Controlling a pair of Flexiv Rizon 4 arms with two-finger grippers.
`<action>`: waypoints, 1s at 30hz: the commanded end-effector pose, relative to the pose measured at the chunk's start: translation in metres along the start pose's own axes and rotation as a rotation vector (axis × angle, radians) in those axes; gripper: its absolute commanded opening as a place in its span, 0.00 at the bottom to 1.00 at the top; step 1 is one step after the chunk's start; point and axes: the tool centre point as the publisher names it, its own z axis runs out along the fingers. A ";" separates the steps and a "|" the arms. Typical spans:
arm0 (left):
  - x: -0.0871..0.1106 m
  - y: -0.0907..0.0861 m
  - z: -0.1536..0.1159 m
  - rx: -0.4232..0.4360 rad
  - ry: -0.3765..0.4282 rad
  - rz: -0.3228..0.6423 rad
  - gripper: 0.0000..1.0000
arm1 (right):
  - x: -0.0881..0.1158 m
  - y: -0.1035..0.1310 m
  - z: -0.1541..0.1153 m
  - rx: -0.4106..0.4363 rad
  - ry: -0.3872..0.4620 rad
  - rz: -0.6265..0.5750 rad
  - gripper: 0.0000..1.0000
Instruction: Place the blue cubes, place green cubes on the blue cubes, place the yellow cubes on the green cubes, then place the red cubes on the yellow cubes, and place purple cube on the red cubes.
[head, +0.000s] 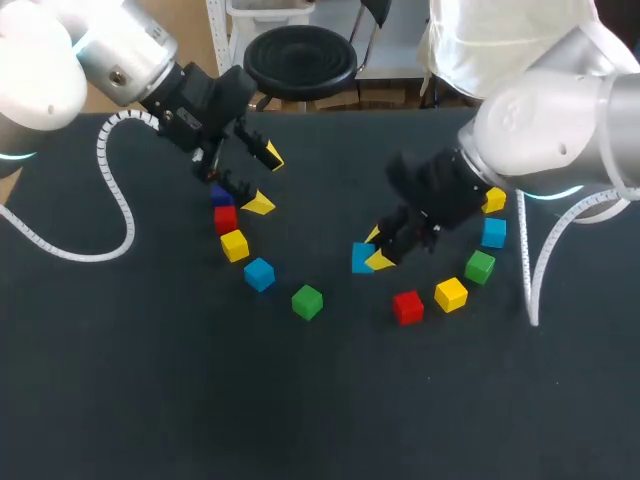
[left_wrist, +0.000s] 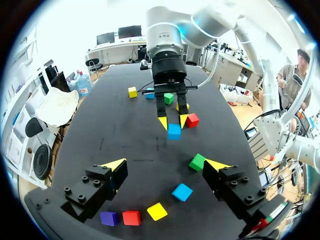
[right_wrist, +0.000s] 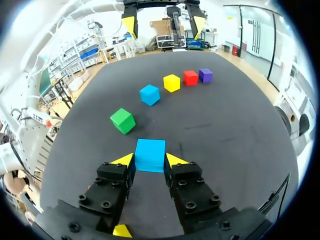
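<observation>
Mid-surface, between the two arcs of loose blocks: right tool (right_wrist: 149, 161) is clamped on a small bright-blue cube (right_wrist: 150, 152), one yellow tip against each side face, cube square to the pads. Can't tell if it's seated on the matte black surface (head: 150, 380) or a hair above it. My read: first step, laying the blue base.

Relation the next move hangs on:
- Dead ahead of the right tool, past the held cube, sits a small green cube (right_wrist: 122, 121), then a second blue cube (right_wrist: 150, 94). Beyond those, strung out in a row, are a yellow cube (right_wrist: 171, 82), a red cube (right_wrist: 190, 77) and a purple cube (right_wrist: 205, 75).
- That row lies directly under the left tool (left_wrist: 165, 165), which hangs spread wide with nothing in it. The second blue cube is between and below its fingers, so the left arm is clearly nearer.
- It looks yawed against the left finger line. I'd expect a wrist turn before descent.
- A third blue cube (head: 493, 232) lies beside the right arm's wrist, so the right arm is nearer to that one.
</observation>
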 end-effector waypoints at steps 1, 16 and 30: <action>0.000 0.001 0.000 0.002 0.003 0.000 1.00 | 0.001 -0.010 -0.001 -0.015 0.004 -0.010 0.00; 0.000 0.001 0.000 0.002 0.003 0.000 1.00 | -0.004 -0.017 0.005 -0.003 0.021 -0.018 0.00; 0.000 0.001 0.000 0.002 0.003 0.000 1.00 | -0.005 -0.024 0.002 0.017 0.035 -0.018 0.00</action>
